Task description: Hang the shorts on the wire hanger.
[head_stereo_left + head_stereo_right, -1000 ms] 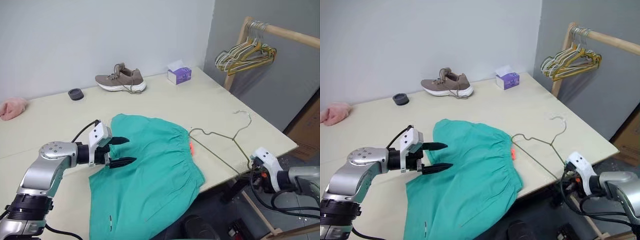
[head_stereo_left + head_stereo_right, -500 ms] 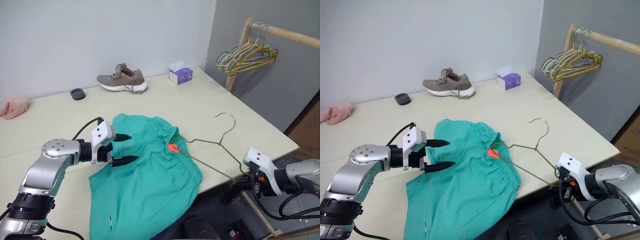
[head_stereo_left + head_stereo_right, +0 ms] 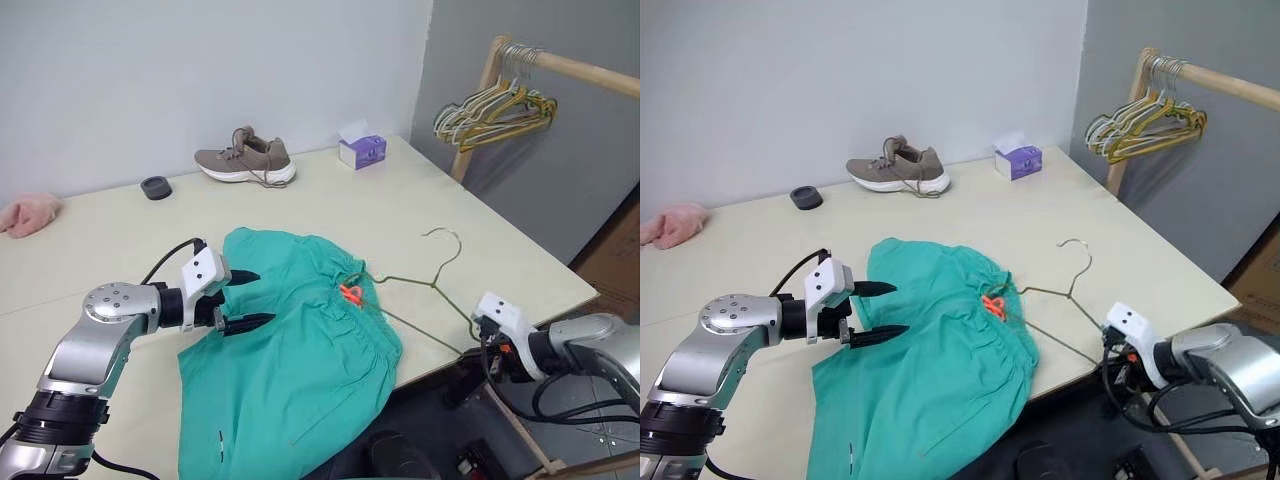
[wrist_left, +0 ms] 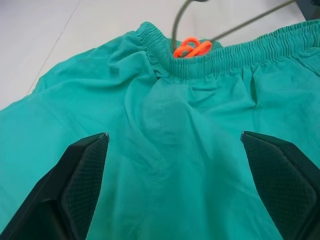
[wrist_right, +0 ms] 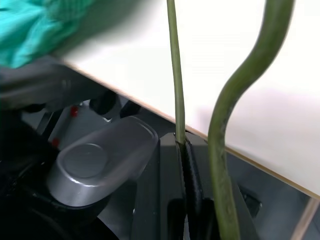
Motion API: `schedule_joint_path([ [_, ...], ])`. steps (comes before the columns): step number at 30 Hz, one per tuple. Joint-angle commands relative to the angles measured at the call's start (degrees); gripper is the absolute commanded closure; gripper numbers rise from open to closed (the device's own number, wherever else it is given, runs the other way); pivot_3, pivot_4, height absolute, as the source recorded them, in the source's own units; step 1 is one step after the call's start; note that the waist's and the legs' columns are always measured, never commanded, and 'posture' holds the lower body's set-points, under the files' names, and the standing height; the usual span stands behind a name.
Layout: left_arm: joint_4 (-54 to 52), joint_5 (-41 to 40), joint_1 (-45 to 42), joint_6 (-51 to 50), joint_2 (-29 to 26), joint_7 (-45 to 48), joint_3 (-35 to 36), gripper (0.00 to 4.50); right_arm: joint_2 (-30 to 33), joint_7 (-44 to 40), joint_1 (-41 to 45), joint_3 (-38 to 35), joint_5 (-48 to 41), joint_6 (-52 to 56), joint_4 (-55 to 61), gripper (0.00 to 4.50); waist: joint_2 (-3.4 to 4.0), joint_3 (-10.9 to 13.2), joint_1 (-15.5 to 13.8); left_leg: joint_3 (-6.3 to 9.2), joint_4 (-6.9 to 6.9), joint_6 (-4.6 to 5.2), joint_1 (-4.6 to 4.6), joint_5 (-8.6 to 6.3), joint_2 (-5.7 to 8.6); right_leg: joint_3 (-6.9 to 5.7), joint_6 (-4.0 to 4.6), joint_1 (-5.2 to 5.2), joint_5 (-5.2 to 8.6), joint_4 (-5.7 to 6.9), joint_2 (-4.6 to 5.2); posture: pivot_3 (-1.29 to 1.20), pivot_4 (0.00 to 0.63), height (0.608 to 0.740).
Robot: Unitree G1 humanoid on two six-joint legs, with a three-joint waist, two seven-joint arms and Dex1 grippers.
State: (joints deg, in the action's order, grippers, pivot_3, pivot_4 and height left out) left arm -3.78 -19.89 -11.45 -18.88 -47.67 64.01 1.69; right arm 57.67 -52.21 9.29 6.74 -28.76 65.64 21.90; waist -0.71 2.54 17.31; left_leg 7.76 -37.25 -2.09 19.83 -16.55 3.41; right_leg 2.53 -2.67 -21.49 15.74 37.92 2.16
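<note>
The teal-green shorts [image 3: 300, 360] lie spread on the table [image 3: 400, 200], reaching its near edge. Their gathered waistband and orange drawstring [image 3: 350, 295] face right. The thin olive wire hanger [image 3: 400, 281] lies flat to their right, hook pointing away. Its left corner reaches the waistband at the drawstring; how far it goes under the cloth I cannot tell. My right gripper [image 5: 186, 150] is shut on the hanger's right corner at the table's edge. Open and holding nothing, my left gripper [image 3: 255, 297] hovers over the shorts' left part, fingers [image 4: 75, 190] spread wide above the cloth.
Far on the table stand a brown shoe [image 3: 245, 160], a purple tissue box [image 3: 360, 150] and a small black round thing [image 3: 154, 187]. A pink fluffy item [image 3: 25, 215] lies far left. A wooden rack [image 3: 495, 105] with several hangers stands beyond the table's right edge.
My right gripper has pushed the hanger left, so its corner now meets the waistband, which has bunched up around the drawstring. The left gripper has stayed in place, open.
</note>
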Motion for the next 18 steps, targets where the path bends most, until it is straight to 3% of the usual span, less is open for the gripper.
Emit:
schedule_joint_path([
  [1, -1.1, 0.1, -0.2, 1.2, 0.0, -1.0, 1.6, 0.02, -0.6, -0.8, 3.0, -1.2, -2.6, 3.0, -1.4, 4.50, 0.00, 0.0, 0.0, -0.01, 0.00, 0.00, -0.01, 0.00, 0.00, 0.00, 0.00, 0.00, 0.00, 0.00, 0.00, -0.35, 0.000, 0.740],
  [7, -0.3, 0.3, -0.2, 2.0, 0.0, -2.3, 2.3, 0.02, -0.8, -1.6, 4.7, -0.1, -4.8, 7.5, -4.1, 4.50, 0.00, 0.0, -0.2, 0.00, 0.00, 0.00, 0.00, 0.00, 0.00, 0.00, 0.00, 0.00, 0.00, 0.00, 0.00, -0.33, 0.000, 0.740],
  [12, 0.2, 0.3, 0.0, 2.6, 0.2, -3.6, 3.1, 0.02, -3.3, -0.4, 6.1, -3.6, -8.9, 14.2, -6.5, 4.50, 0.00, 0.0, -0.3, -0.02, 0.00, 0.00, 0.00, 0.00, 0.00, 0.02, 0.00, 0.00, 0.00, 0.01, 0.00, -0.32, 0.000, 0.740],
  [18, 1.2, 0.3, -0.1, 3.3, 0.3, -4.4, 3.7, 0.02, -10.8, 3.4, 10.2, -8.3, -12.8, 24.3, -9.2, 4.50, 0.01, 0.0, -0.5, -0.02, -0.02, 0.00, -0.02, 0.00, -0.01, 0.01, 0.00, 0.00, -0.01, 0.07, -0.01, -0.31, 0.000, 0.740],
])
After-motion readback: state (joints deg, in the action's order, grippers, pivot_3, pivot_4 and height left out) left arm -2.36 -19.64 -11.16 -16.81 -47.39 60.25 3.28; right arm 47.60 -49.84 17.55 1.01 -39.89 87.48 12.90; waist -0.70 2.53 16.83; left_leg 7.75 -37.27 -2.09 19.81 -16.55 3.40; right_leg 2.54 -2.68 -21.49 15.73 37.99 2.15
